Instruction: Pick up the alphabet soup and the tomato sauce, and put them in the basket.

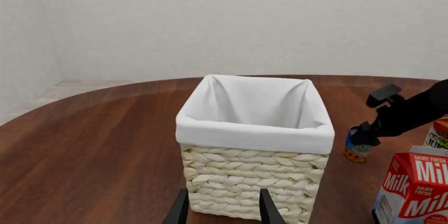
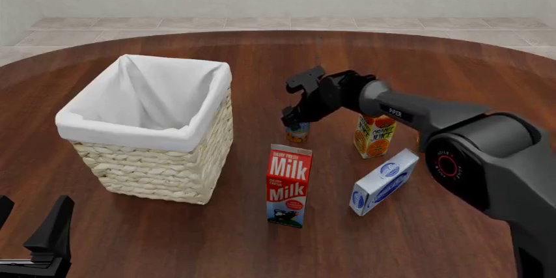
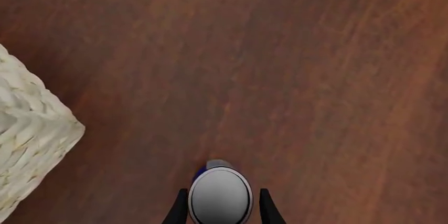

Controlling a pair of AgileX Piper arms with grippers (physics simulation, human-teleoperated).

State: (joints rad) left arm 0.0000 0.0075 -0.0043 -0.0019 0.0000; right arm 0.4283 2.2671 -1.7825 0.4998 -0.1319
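The alphabet soup (image 2: 298, 135), a can with a blue top band and orange bottom, stands on the table right of the basket (image 2: 148, 128). My right gripper (image 2: 293, 116) is lowered over it, open, with one finger on each side of the can's silver top (image 3: 220, 195). The left wrist view shows the can (image 1: 357, 153) under the right gripper (image 1: 364, 135). My left gripper (image 2: 30, 226) is open and empty, low near the table's front left, facing the basket's wicker wall (image 1: 245, 171). The alphabet soup is in view. The basket's white liner hides its bottom.
A red milk carton (image 2: 290, 187) stands in front of the alphabet soup. An orange juice carton (image 2: 375, 135) stands to the right of the can. A blue-and-white box (image 2: 384, 180) lies flat at the front right.
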